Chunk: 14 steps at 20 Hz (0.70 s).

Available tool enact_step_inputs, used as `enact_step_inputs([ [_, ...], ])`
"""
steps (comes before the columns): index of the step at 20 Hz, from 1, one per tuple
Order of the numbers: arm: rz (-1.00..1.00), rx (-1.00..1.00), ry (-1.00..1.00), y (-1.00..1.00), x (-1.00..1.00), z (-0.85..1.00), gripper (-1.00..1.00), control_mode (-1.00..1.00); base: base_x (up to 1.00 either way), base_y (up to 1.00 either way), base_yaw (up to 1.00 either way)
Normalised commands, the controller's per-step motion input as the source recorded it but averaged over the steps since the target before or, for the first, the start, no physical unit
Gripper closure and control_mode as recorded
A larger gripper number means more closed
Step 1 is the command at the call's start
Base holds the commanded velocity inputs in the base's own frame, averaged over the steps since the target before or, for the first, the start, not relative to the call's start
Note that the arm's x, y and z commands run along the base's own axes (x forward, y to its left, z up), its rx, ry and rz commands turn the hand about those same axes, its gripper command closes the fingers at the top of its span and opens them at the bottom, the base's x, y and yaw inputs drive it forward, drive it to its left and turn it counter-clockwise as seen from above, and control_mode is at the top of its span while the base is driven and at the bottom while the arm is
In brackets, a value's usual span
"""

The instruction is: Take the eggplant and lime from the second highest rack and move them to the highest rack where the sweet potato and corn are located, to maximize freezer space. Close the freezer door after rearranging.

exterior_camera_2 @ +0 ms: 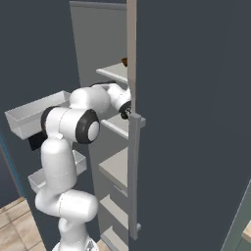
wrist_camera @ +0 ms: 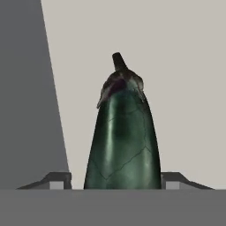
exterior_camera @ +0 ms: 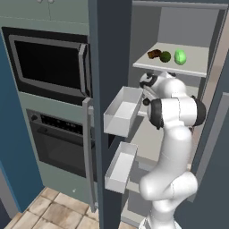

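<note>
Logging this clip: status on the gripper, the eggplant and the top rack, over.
Gripper astride eggplant, fingertips flanking it, grip unconfirmed. Lime on highest rack beside sweet potato and corn. Freezer door open. Nothing blocking.

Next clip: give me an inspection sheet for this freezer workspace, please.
Surface: top shelf, pale and flat.
Job's things: sweet potato, lime and corn in a row on that shelf; eggplant against a pale surface, stem pointing away from the tool; freezer door open.
Clutter: nothing seen.
Grippers: tool with a fingertip on either side of the eggplant; grip cannot be confirmed.
Cables: nothing seen.
Surroundings: two white door bins, microwave above oven, tiled floor.
</note>
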Motion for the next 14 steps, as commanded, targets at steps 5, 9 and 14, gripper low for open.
enact_step_inputs([
  [5, 0.00, -0.14, 0.18, 0.01, 0.00, -0.67, 1.00, -1.00, 0.00, 0.00, 0.00],
  [9, 0.00, -0.03, 0.13, 0.02, -0.31, -0.47, 1.00, -1.00, 0.00, 0.00, 0.00],
  [14, 0.00, 0.00, -0.21, 0.02, -0.92, -0.27, 1.00, -1.00, 0.00, 0.00, 0.00],
])
